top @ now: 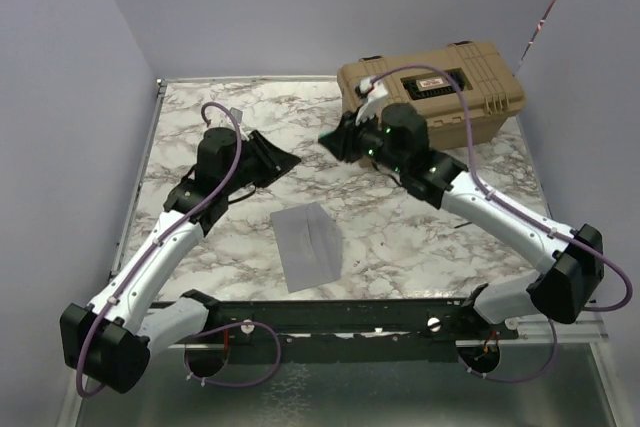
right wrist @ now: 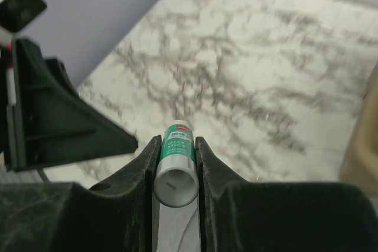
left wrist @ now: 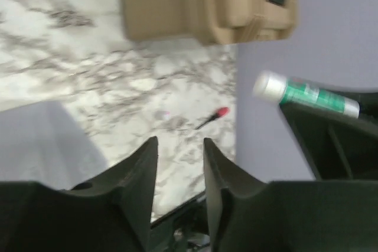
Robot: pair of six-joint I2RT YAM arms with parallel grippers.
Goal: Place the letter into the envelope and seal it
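Observation:
The blue-grey envelope point(top: 308, 245) lies flat on the marble table between the two arms. In the left wrist view its edge point(left wrist: 47, 140) is at the left. The letter is not visible in any view. My right gripper point(right wrist: 177, 138) is shut on a green and white glue stick point(right wrist: 176, 160), held above the table at the back point(top: 328, 137). My left gripper point(left wrist: 180, 140) hangs just left of it point(top: 290, 160), jaws apart with nothing between them. The glue stick point(left wrist: 307, 94) shows at the right of the left wrist view.
A tan toolbox point(top: 440, 87) stands at the back right, close behind the right gripper. A small red-tipped thing point(left wrist: 214, 117) lies on the marble. Purple walls enclose the table at the back and both sides.

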